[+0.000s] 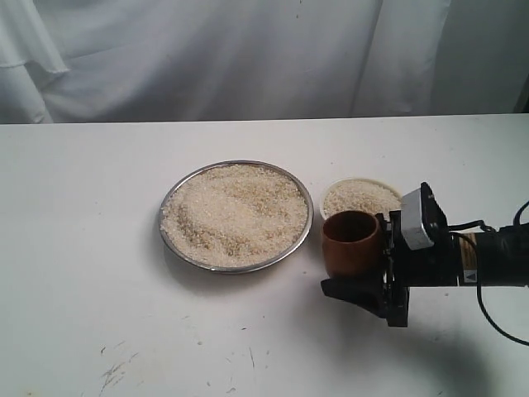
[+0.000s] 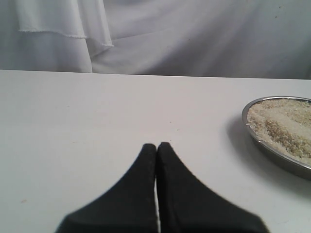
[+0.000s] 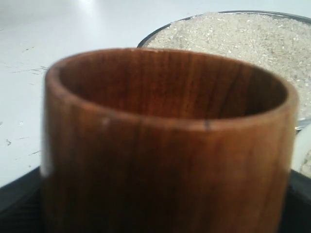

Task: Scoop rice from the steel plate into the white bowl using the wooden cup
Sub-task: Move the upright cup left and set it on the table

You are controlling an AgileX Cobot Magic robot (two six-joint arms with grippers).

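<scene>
The steel plate [image 1: 162, 222] lies mid-table, heaped with rice [image 1: 235, 213]. To its right stands the white bowl [image 1: 361, 180], holding some rice [image 1: 359, 198]. The wooden cup [image 1: 351, 242] is upright just in front of the bowl and right of the plate, with my right gripper [image 1: 347, 266] shut on it from the right. In the right wrist view the cup [image 3: 165, 145] fills the frame, black fingers [image 3: 19, 204] flank it, and the plate's rice [image 3: 243, 39] lies beyond. My left gripper [image 2: 156, 145] is shut on nothing, over bare table beside the plate [image 2: 272, 154].
A white table carries everything, and a white cloth backdrop [image 1: 248, 58] hangs behind it. Small dark scuff marks [image 1: 111, 372] dot the table's front left. The left arm is out of the exterior view.
</scene>
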